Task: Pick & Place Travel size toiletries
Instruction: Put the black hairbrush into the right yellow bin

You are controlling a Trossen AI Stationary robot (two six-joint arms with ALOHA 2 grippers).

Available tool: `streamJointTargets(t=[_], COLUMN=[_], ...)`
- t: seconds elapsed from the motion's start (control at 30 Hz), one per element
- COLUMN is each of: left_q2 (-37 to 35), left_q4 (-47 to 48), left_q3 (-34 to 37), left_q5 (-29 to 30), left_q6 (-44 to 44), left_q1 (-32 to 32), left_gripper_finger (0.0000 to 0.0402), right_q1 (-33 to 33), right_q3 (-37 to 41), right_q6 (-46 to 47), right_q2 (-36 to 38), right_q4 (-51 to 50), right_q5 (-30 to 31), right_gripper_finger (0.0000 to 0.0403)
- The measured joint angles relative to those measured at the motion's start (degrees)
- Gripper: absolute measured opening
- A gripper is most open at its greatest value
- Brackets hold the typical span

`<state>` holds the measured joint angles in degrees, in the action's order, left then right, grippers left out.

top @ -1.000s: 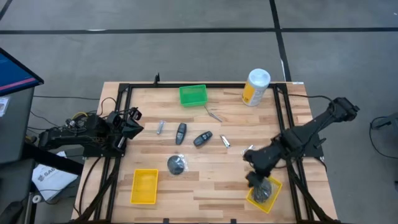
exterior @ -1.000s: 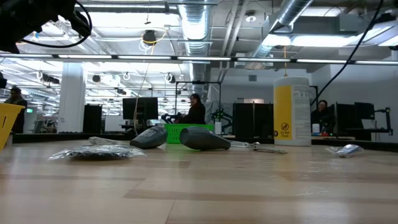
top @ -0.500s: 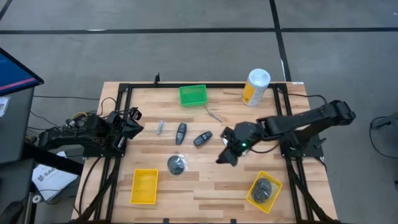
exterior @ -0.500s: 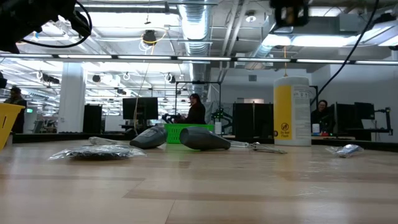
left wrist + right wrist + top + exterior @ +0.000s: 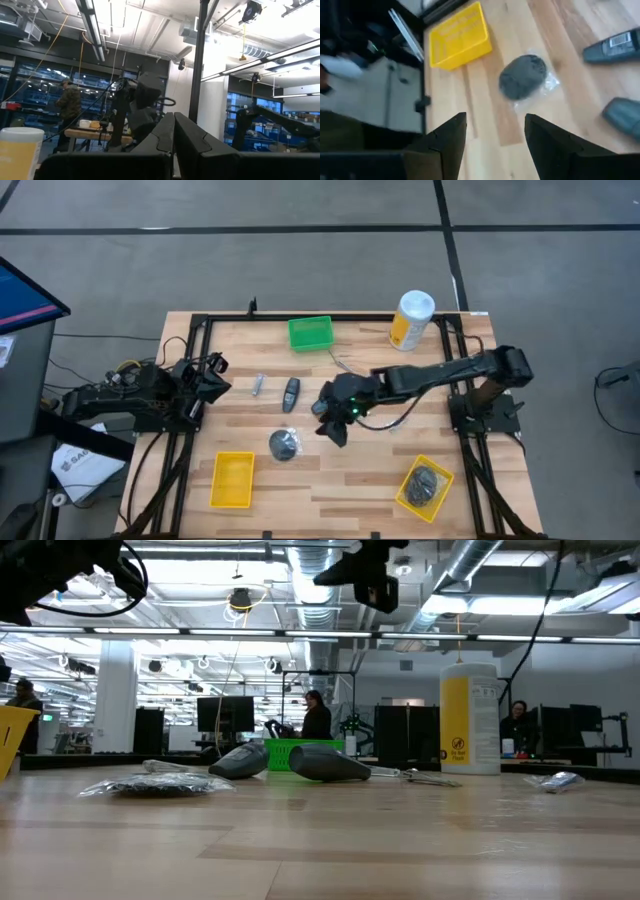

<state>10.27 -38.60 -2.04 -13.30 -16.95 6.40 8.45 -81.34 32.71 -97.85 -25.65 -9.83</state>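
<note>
two arms at the table: right gripper stretched across to mid-table, fingers spread apart with nothing between them, hovering above the wood just beside one dark oval piece and near the black round bundle; second dark oval piece a little farther toward the left arm, slim silvery piece beyond that, thin metal piece near the green tray; another black bundle lying in the yellow tray at the right front corner; second yellow tray at the left front; left gripper parked at the left edge, fingers pressed together, holding nothing; white-and-yellow canister upright at the back
</note>
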Motion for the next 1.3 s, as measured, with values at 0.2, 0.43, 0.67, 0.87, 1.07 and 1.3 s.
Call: streamJointTargets(t=[0.2, 0.43, 0.67, 0.87, 1.07, 1.3], left_q2=[1.4, 3.6, 4.5, 4.5, 4.5, 4.5], left_q4=[0.2, -0.2, -0.1, -0.2, -0.4, -0.4], left_q3=[0.0, 0.0, 0.0, 0.0, 0.0, 0.0], left_q5=[0.0, 0.2, 0.2, 0.2, 0.2, 0.0], left_q6=[0.0, -1.6, -1.6, -1.6, -1.6, -1.6], left_q1=[0.0, 0.0, 0.0, 0.0, 0.0, 0.0], left_gripper_finger=[0.0001, 0.0003, 0.0026, 0.0044, 0.0049, 0.0045], right_q1=[0.4, 0.5, 0.5, 0.6, 0.8, 1.5], right_q3=[-14.8, -27.3, -37.5, -42.4, -42.5, -42.2], right_q6=[-10.9, -19.5, -25.4, -25.8, -27.4, -30.2], right_q2=[-8.3, -18.6, -29.2, -34.2, -36.6, -40.5], right_q4=[-13.4, -17.2, -17.5, -19.7, -23.5, -21.8], right_q5=[7.7, 12.9, 12.9, 12.9, 12.9, 13.1], right_gripper_finger=[0.0199, 0.0231, 0.0257, 0.0257, 0.0257, 0.0257])
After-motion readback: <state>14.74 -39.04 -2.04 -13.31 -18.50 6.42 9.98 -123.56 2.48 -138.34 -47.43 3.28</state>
